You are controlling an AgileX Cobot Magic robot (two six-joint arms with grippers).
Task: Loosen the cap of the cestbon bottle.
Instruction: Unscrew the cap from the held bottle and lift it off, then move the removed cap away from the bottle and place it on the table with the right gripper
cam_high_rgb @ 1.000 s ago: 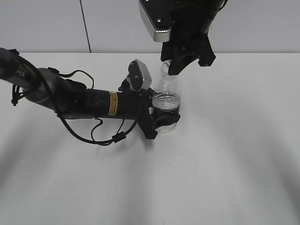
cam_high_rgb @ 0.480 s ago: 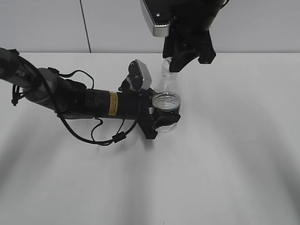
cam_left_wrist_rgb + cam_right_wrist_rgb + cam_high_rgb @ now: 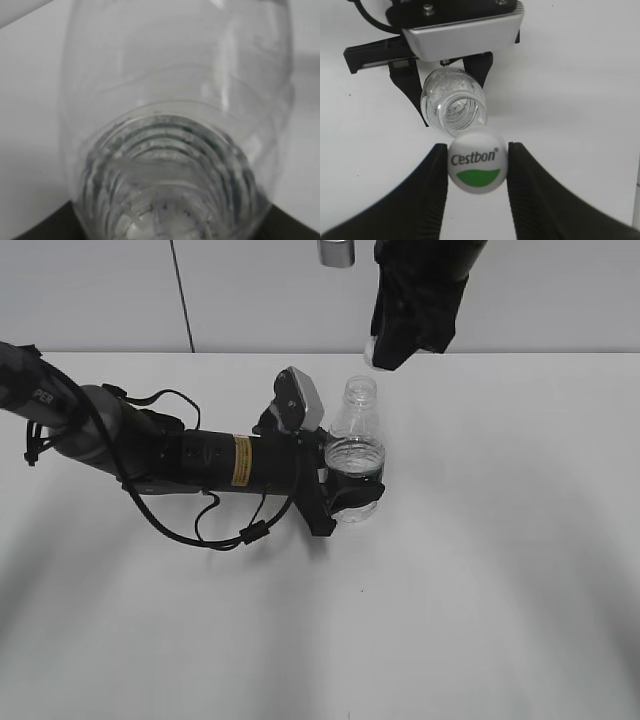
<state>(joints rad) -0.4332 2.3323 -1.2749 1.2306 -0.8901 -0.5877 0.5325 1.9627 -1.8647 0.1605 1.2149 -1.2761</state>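
The clear cestbon bottle stands upright on the white table, its mouth open with no cap on it. My left gripper is shut on the bottle's body; the left wrist view shows the bottle filling the frame. My right gripper is shut on the white cap with the green mark and holds it in the air above the bottle's open mouth. In the exterior view the right gripper hangs above and right of the bottle neck, and the cap barely shows.
The white table spreads around the bottle. A pale wall with a dark vertical seam lies behind. My left arm stretches across the table from the left edge with loose black cables under it.
My right gripper has risen from the bottle neck with the cap in it. The bottle's mouth now stands open. The left arm and bottle have not moved.
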